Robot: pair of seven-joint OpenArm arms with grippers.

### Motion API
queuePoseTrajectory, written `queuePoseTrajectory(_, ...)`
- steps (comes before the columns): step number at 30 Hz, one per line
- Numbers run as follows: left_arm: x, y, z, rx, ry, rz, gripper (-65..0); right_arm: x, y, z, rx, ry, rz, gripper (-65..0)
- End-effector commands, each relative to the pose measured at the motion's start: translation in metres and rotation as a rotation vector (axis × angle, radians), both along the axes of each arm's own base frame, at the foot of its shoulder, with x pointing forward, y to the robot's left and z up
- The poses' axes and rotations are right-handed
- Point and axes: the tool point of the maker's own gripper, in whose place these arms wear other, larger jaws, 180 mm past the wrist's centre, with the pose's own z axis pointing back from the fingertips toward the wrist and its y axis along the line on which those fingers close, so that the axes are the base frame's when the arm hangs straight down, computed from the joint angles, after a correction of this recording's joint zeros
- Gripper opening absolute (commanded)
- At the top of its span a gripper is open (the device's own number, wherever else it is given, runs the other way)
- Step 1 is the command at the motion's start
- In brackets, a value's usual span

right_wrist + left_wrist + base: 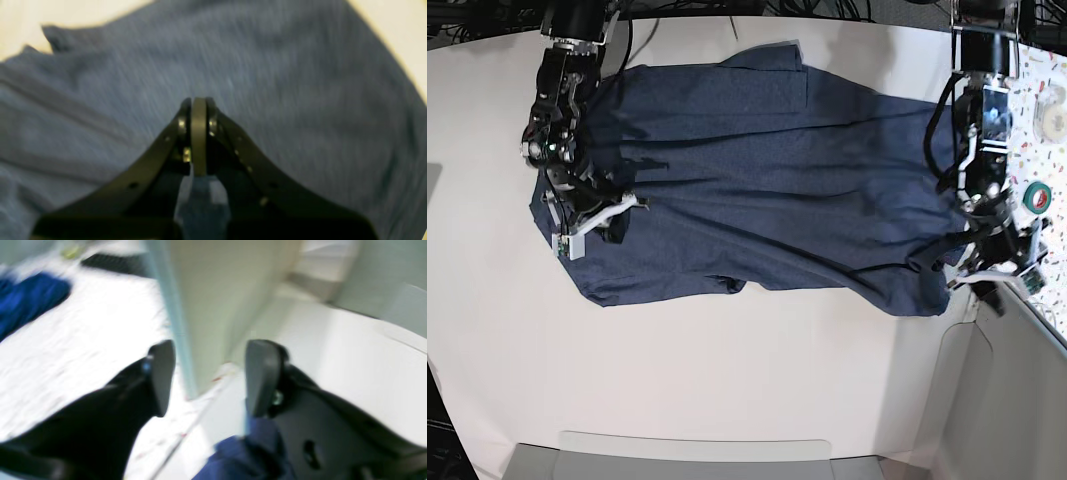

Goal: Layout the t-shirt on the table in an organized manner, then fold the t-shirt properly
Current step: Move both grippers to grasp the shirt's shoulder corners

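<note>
1. Lying spread across the white counter (727,380), the shirt (757,210) runs from well inside the left edge of the base view to the right, creased in long folds, plain side up as far as can be seen.
2. The right tool (592,215) sits over the shirt's left end in the base view; its wrist view shows the jaws clenched together with blue cloth (233,66) filling the picture beneath. Whether any cloth is pinched between the tips I cannot tell.
3. The left tool (210,376) is at the shirt's other end, near the counter's edge. Its wrist view, blurred, shows the jaws released and standing apart, nothing between them; a bunch of blue cloth (247,456) lies low against the right finger (262,376).
4. Beside that arm runs a speckled strip (1052,160) carrying a green tape roll (1037,195) and a pale roll (1052,105).
5. Cables (827,8) lie along the far edge of the counter.
6. A pale panel (697,450) sits at the near edge.
</note>
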Motion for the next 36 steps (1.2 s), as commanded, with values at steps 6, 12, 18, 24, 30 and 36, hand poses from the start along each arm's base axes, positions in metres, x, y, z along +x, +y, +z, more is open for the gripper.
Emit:
queuePoseTrajectory(6,-0.036,0.008,-0.004,0.008,0.043,-0.017,-56.9,0.018,-0.015,0.038,0.126,-0.166,-0.104,-65.0)
queuePoseTrajectory(12,-0.072,-0.009,-0.033,-0.072,0.098,-0.111,-60.8,0.015,-0.033,0.048,0.24,-0.214,-0.187,-65.0)
queuePoseTrajectory(18,-0.085,-0.04,-0.054,-0.327,0.074,-0.294,-64.6,-0.009,-0.049,0.016,0.241,-0.115,-0.301,-65.0)
queuePoseTrajectory(24,-0.097,-0.044,-0.06,-0.432,0.062,-0.311,-64.6,-0.039,-0.052,-0.008,0.23,-0.039,-0.332,-65.0)
queuePoseTrajectory(30,-0.098,-0.044,-0.062,-0.432,0.067,-0.31,-64.7,-0.062,-0.071,0.018,0.17,-0.098,-0.363,-65.0)
queuePoseTrajectory(36,-0.098,-0.044,-0.062,-0.432,0.067,-0.31,-64.5,-0.074,-0.076,0.036,0.132,-0.129,-0.361,-65.0)
